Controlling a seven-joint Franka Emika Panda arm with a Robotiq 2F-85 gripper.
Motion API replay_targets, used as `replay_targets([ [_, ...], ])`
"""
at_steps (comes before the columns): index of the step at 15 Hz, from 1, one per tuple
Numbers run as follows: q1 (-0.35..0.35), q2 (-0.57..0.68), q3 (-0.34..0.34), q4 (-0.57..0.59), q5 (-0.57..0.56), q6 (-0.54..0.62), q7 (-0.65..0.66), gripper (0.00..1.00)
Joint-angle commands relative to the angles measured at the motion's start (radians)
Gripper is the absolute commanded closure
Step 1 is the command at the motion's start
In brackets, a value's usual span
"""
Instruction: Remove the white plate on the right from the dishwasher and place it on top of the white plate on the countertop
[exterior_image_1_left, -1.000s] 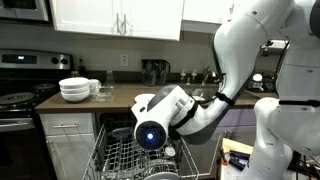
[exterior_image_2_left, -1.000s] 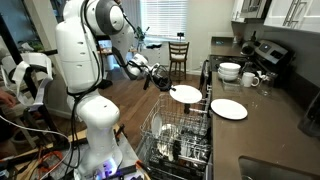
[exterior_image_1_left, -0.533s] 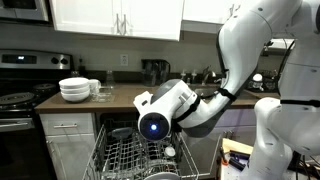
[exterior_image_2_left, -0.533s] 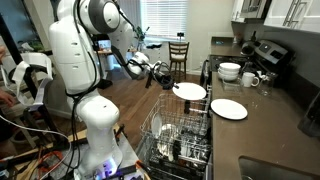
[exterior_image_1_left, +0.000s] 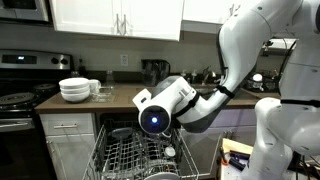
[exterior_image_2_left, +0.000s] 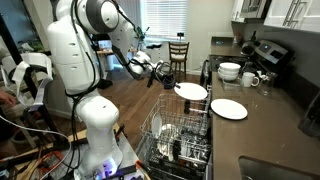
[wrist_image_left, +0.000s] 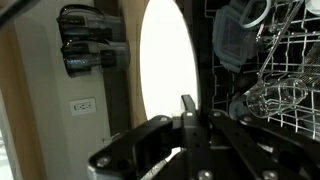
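My gripper (exterior_image_2_left: 170, 80) is shut on the rim of a white plate (exterior_image_2_left: 190, 91) and holds it above the open dishwasher rack (exterior_image_2_left: 175, 135), beside the counter edge. In the wrist view the held plate (wrist_image_left: 168, 60) stands on edge above the jaws (wrist_image_left: 188, 108), which pinch its lower rim. A second white plate (exterior_image_2_left: 229, 109) lies flat on the countertop (exterior_image_2_left: 265, 125), just beyond the held one. In an exterior view only the wrist and arm (exterior_image_1_left: 160, 108) show over the rack (exterior_image_1_left: 135, 158); both plates are hidden there.
A stack of white bowls (exterior_image_2_left: 230, 71) and cups (exterior_image_2_left: 250, 79) stands on the counter near the stove (exterior_image_1_left: 15, 100). The wire rack (wrist_image_left: 285, 80) holds glassware and dishes. A chair (exterior_image_2_left: 178, 55) stands at the back of the room.
The gripper has carried the plate a little up and toward the countertop; the wrist has risen slightly over the rack.
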Motion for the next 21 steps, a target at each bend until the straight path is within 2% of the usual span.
replay_targets([
  [1,-0.008,0.001,0.009,0.001,0.001,-0.001,-0.001,0.93],
  [3,-0.008,0.001,0.009,0.001,0.001,-0.001,-0.001,0.93],
  [4,-0.014,-0.001,0.003,-0.001,-0.008,0.011,0.0,0.98],
  [9,-0.056,-0.009,-0.043,-0.003,-0.045,0.112,-0.033,0.98],
  [21,-0.125,-0.004,-0.112,0.033,-0.156,0.188,-0.118,0.98],
])
